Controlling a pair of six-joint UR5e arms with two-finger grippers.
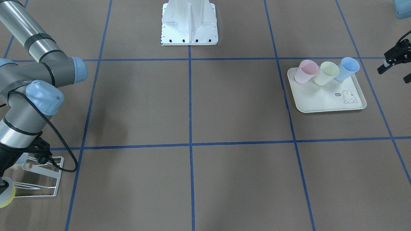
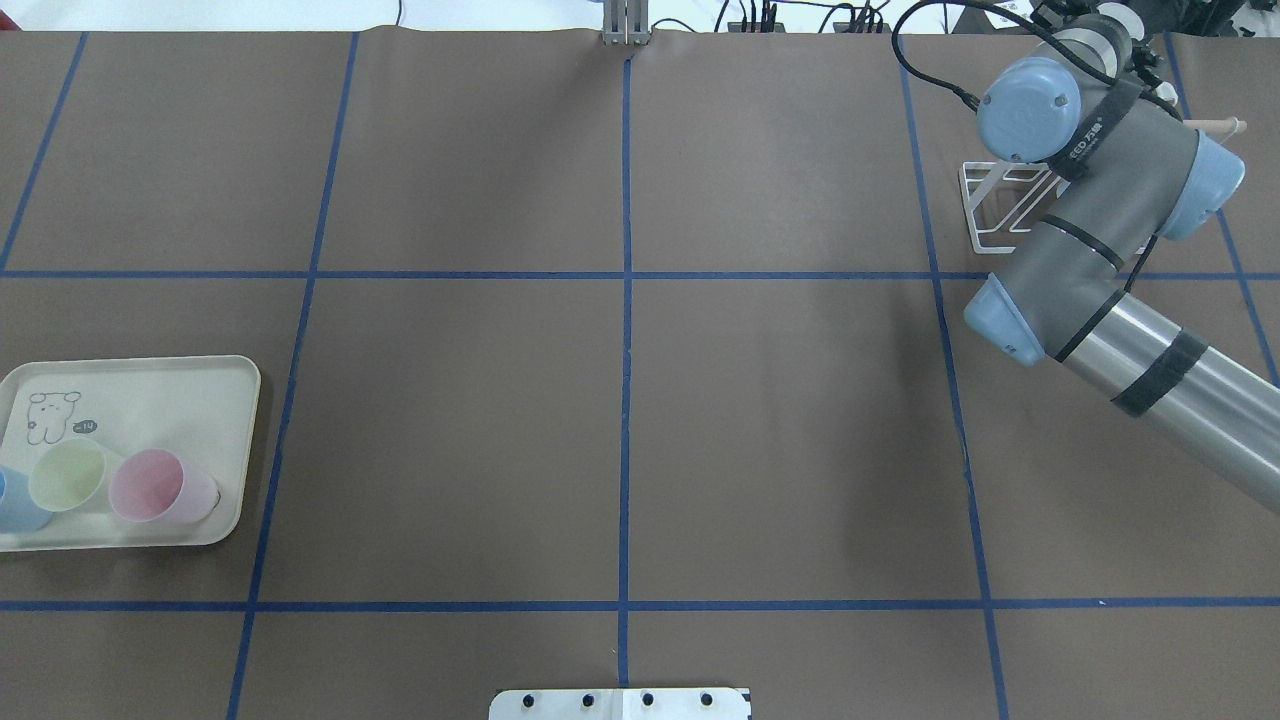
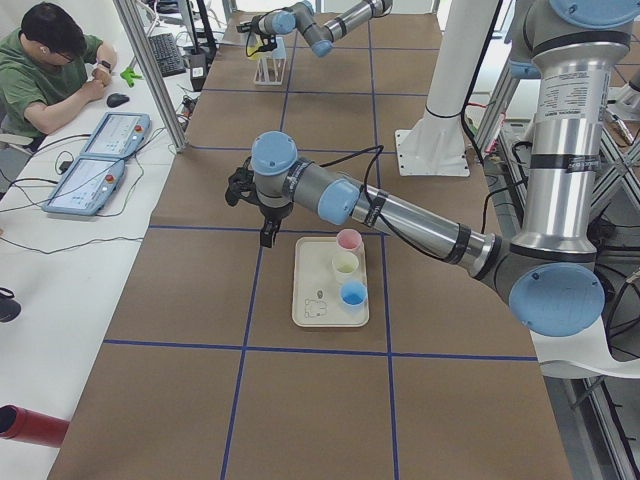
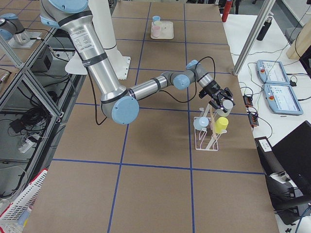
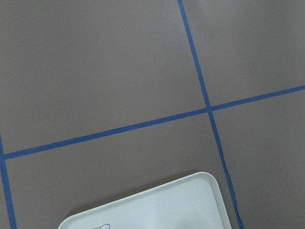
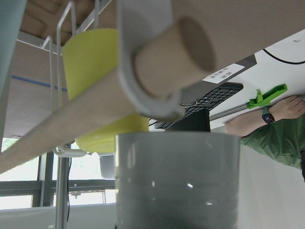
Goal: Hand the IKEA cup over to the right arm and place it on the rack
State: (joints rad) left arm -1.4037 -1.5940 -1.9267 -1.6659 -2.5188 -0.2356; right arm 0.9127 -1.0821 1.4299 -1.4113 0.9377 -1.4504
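A pale grey-white IKEA cup (image 6: 176, 181) fills the bottom of the right wrist view, and my right gripper (image 4: 221, 99) is shut on it. It hangs just above the white wire rack (image 4: 206, 141), close to the rack's wooden dowel (image 6: 167, 62). On the rack's prongs sit a yellow cup (image 4: 221, 125) and a blue cup (image 4: 200, 124). The right arm (image 2: 1090, 230) hides its gripper from overhead. My left gripper (image 1: 395, 73) is open and holds nothing, beside the cream tray (image 1: 324, 99). On that tray stand a pink cup (image 1: 305, 71), a pale yellow cup (image 1: 327, 73) and a blue cup (image 1: 346, 68).
The white robot base plate (image 1: 189, 22) stands at mid table on the robot's side. A person (image 3: 50, 60) sits at a bench past the table's far edge, with teach pendants (image 3: 100, 160) nearby. Blue tape lines grid the brown table (image 2: 620, 420).
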